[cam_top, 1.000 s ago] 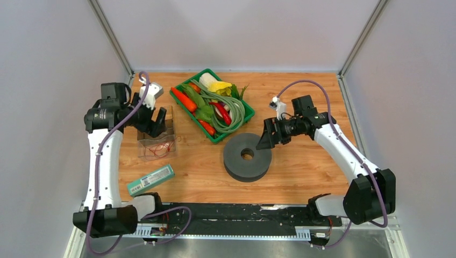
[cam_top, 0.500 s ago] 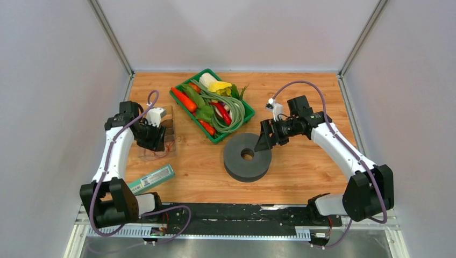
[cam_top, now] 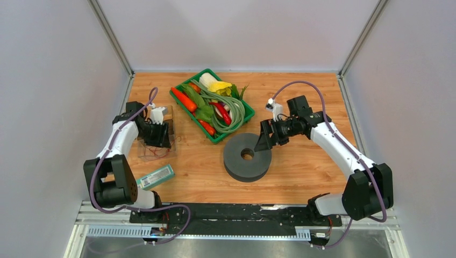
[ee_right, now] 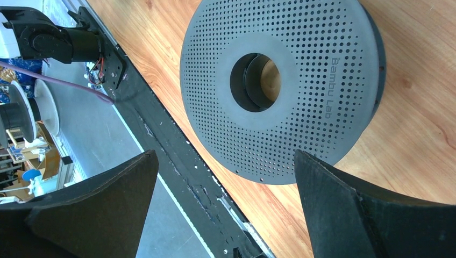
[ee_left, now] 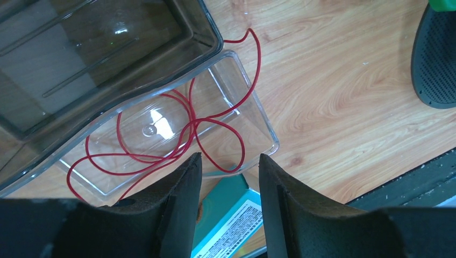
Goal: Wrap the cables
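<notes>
The cable is a thin red wire [ee_left: 192, 122] lying in loose loops in a shallow clear tray [ee_left: 258, 115], with one end trailing over the rim onto the wood. In the top view the wire [cam_top: 156, 150] shows faintly under my left gripper [cam_top: 161, 141]. That gripper [ee_left: 229, 158] hovers over the tray, its jaws partly apart with nothing between them. A dark grey perforated spool [cam_top: 247, 157] lies flat mid-table. My right gripper [cam_top: 264, 142] hangs wide open and empty beside the spool [ee_right: 279, 80], over its far rim.
A smoky clear box [ee_left: 107, 54] sits against the tray's far side. A teal carton [cam_top: 151, 179] lies near the front edge, just below the tray. A green basket [cam_top: 234, 127] of vegetables stands at the back centre. The black base rail runs along the front.
My left arm has dropped and pulled in over the tray, and its jaws have narrowed. The right arm has barely shifted.
</notes>
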`<state>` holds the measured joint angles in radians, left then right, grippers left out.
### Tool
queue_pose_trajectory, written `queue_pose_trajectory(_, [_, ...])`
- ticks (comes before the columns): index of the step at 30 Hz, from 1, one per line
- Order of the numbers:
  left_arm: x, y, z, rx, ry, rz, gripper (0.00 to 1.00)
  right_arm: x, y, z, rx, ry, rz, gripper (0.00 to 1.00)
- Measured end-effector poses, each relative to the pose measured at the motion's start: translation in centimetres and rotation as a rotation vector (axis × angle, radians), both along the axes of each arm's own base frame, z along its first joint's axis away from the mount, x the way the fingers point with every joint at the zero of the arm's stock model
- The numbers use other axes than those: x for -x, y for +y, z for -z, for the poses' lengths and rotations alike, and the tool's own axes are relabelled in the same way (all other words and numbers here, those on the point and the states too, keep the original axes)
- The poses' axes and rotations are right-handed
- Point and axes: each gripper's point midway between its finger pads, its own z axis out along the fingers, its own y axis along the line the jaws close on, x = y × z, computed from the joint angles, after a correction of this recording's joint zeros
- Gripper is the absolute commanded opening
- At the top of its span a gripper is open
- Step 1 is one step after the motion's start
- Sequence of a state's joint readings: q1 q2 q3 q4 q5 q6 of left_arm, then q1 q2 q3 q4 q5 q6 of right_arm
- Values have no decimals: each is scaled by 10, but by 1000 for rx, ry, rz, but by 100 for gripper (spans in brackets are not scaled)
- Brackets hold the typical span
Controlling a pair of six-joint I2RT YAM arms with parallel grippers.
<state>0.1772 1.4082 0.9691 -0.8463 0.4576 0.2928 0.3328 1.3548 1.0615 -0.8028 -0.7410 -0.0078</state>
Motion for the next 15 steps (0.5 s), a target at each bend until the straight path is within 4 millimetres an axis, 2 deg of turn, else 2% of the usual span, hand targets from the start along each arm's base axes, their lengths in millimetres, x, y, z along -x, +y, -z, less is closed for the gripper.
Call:
queue_pose_trajectory(3, [-1, -3, 1, 19, -8, 2, 49, 0, 0, 1, 2, 5, 0, 100])
queue_pose_trajectory(7, [-4, -5, 6, 33, -3, 3, 42, -1, 0, 5, 7, 18, 0, 100])
queue_pose_trajectory(10, [-7, -6, 10, 42, -2, 6, 26, -1, 0, 6, 8, 22, 0, 100])
queue_pose_trajectory(12, [-6, -7, 10, 49, -2, 9, 4, -1, 0, 7, 9, 25, 0, 100])
queue_pose_trajectory(13, [-6, -8, 9, 54, -4, 11, 0, -1, 0, 7, 10, 27, 0, 100])
queue_pose_trajectory(15, [-6, -9, 7, 57, -10, 13, 0, -1, 0, 8, 11, 30, 0, 100])
